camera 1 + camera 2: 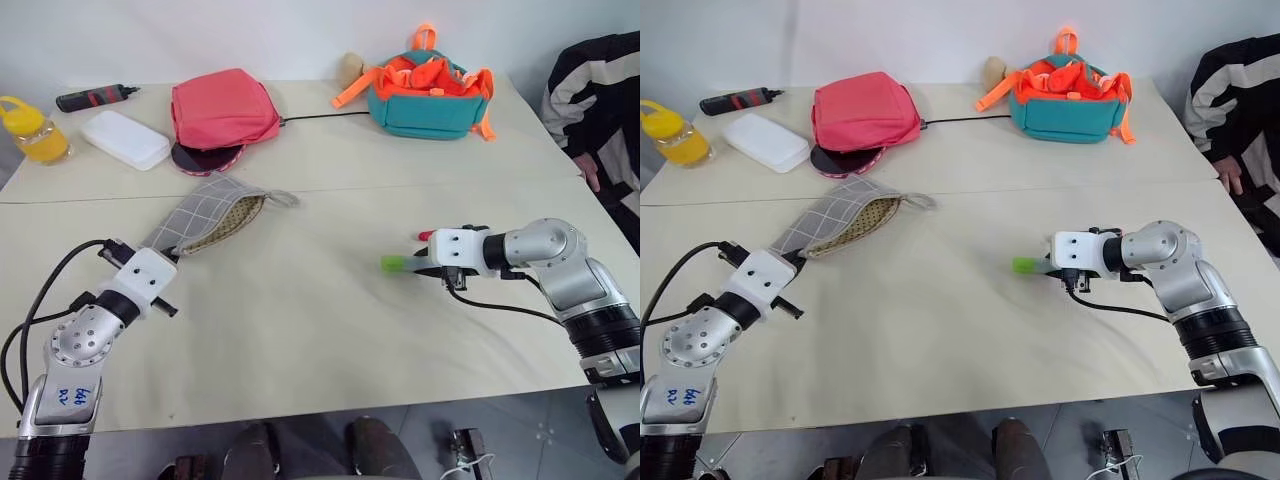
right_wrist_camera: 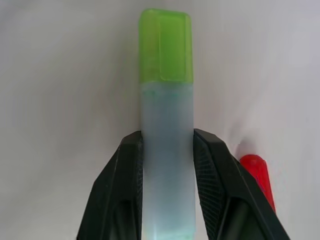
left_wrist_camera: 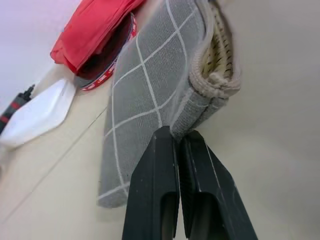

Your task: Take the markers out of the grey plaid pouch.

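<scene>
R gripper [image 2: 167, 187] pinches green marker [image 2: 166, 100]; red marker [image 2: 257, 175] half hidden behind finger. L gripper [image 3: 179, 145] fingers pressed together on grey plaid pouch [image 3: 150, 90] corner.

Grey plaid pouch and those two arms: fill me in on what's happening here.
The left end effector is shut on a corner of the grey plaid pouch, holding it with the open, dotted-lined mouth facing away from the arm. The right end effector is shut on a green-capped marker, low over the table. A red-ended marker shows just beside its fingers. A person in a striped jacket stands at the table's far right.
</scene>
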